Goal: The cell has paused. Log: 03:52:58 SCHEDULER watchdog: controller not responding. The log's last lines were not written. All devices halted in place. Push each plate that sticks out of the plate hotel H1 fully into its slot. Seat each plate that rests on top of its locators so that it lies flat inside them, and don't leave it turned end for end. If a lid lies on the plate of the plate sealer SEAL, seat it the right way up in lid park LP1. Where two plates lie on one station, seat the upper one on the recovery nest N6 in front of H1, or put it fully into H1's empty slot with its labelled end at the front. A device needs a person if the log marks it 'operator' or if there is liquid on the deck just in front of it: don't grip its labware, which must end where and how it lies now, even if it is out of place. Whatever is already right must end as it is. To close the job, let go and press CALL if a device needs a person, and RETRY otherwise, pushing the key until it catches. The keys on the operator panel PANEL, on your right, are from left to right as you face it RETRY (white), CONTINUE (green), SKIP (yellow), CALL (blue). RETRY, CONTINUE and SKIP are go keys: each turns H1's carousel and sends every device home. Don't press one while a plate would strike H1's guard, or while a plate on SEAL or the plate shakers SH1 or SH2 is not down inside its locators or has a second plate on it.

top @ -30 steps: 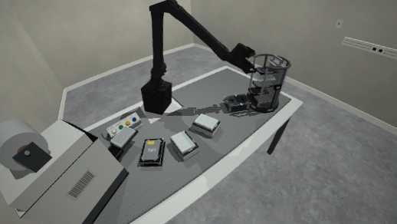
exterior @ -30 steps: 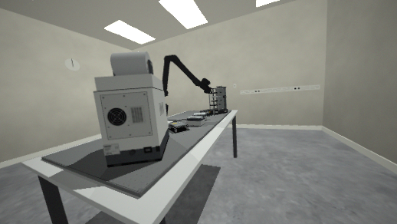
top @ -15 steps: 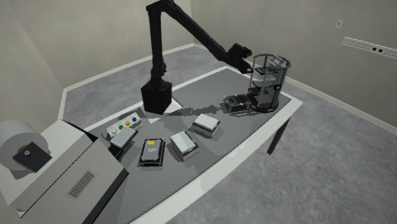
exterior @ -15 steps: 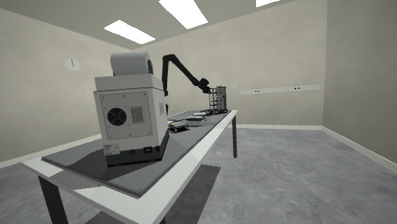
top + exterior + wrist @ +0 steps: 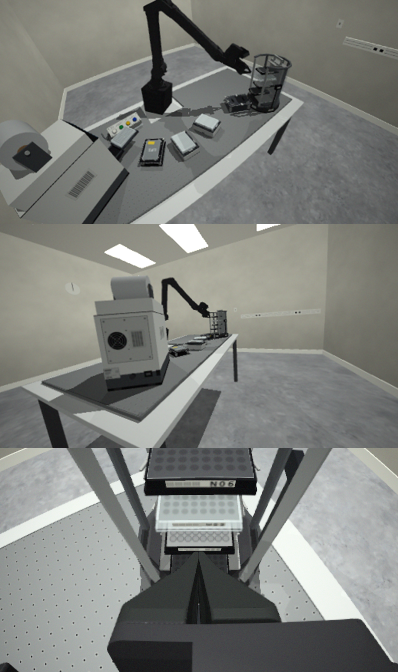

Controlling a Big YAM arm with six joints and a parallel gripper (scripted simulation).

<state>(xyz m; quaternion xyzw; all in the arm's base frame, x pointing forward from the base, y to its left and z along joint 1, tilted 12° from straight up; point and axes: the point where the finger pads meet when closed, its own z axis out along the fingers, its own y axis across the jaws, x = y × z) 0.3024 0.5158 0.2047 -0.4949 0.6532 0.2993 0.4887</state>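
Observation:
The plate hotel H1 stands at the far right of the table. In the wrist view I look down its front at a black plate with a labelled end on top, a clear plate below it and a black-framed plate lower still. I cannot tell how far each one sticks out. My gripper is shut and empty. It hangs just in front of H1, its tips centred between the two front posts.
A dark nest sits in front of H1. Two stations with pale plates and a black tray lie mid-table. The key panel and a plate are by the large sealer.

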